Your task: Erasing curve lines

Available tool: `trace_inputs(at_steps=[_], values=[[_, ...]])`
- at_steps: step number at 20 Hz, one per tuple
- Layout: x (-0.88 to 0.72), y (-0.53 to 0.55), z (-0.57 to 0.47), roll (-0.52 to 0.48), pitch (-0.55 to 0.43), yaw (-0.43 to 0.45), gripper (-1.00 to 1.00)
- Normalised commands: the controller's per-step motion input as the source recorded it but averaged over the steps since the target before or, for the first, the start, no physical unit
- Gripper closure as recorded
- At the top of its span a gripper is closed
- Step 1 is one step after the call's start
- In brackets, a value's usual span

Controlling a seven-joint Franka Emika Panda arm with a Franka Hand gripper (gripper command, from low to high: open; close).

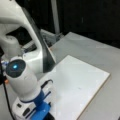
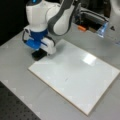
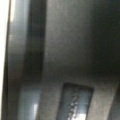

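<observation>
Wrist view: dark grey surface fills the frame at close range, a pale strip down the left edge, a lighter rectangular patch at bottom. Nothing there identifies the jaws.

Gripper (image 2: pixel 40 51) sits low at the board's (image 2: pixel 82 82) far-left corner in a front view, its blue-and-white body over a black eraser (image 2: pixel 37 55) that rests on or just off the board edge. Jaw state: cannot tell; the fingers are hidden by the gripper body, so whether they pinch the eraser is unclear. In a front view the gripper (image 1: pixel 41 111) is at bottom left, again at the board's (image 1: pixel 82 82) edge.

Curve lines: no 3-hump squiggle is readable. Only a faint small dark mark (image 2: pixel 66 79) shows near the board's middle, well apart from the gripper; also a speck (image 1: pixel 79 88) in a front view. Judgement: the erasing looks largely done, with the eraser parked at the corner, or else the lines are too faint to see. Any further pass would call for flat, even contact across the middle.

Surface: white glossy board with a glare patch, pale wood edge, lying on a grey table (image 2: pixel 20 82). Dark perforated mat (image 2: pixel 15 107) at a front view's bottom left. Background dark; orange item (image 2: pixel 81 28) and clutter behind the arm.
</observation>
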Motion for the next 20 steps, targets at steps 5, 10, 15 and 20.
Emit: trace_inputs(at_steps=[5,10,15,20], values=[[-0.14,0.00,0.14,0.065,-0.050,-0.097,-1.00],[-0.28,0.05,0.28,0.091,-0.006,-0.074,-1.00],[-0.32,0.07,0.31,0.049,0.028,0.055,-1.00],[-0.30,0.11,0.33,-0.147,0.191,0.078,-1.00]])
